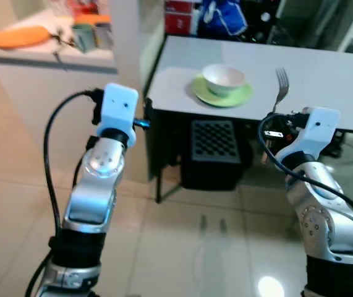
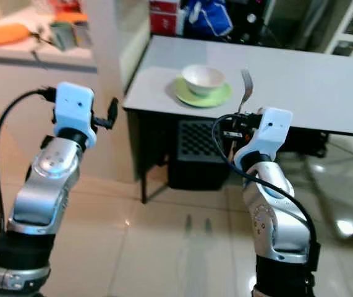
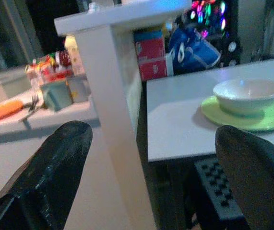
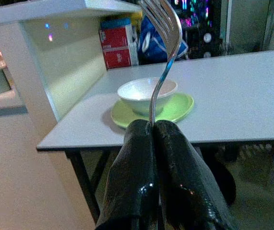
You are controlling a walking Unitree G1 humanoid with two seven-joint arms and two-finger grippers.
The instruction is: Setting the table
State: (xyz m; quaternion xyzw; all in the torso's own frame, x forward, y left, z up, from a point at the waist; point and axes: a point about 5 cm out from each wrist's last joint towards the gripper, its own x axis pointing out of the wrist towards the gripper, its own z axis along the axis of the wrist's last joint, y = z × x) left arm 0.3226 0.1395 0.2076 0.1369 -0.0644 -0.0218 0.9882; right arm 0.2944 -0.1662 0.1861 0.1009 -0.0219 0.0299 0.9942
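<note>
The right claw [image 4: 152, 139] is pressed fully closed on the handle of a metal fork [image 4: 161, 52], which stands upright from between the black fingers [image 4: 180, 177] with its tines at the top and curving slightly. In the head views the right claw [image 2: 238, 131] is raised in front of the near edge of the grey surface [image 2: 312, 80], and the fork [image 2: 245, 86] rises above that edge, to the right of the plate.

The left claw [image 3: 151, 158] is spread wide, its two fingers [image 3: 55, 167] well apart, with nothing between them and touching nothing. It hangs in the air off the left corner of the surface, beside a white pillar [image 3: 113, 115].

On the surface, near its left front part, a white bowl [image 1: 224, 78] sits on a light green plate [image 1: 238, 98]. The rest of the top around them is bare grey. Under the surface stands a black crate [image 1: 213, 151] with a lattice top, on dark legs.

To the left, beyond the pillar, a white counter [image 1: 46, 59] carries an orange dish [image 1: 18, 37], a teal cup [image 1: 82, 36] and some small clutter that is too blurred to name. Behind the surface are a red box [image 1: 178, 15] and a blue bag [image 1: 222, 17], with dark shelving and coloured lights further back. The floor [image 1: 188, 247] is glossy beige tile with light reflections.
</note>
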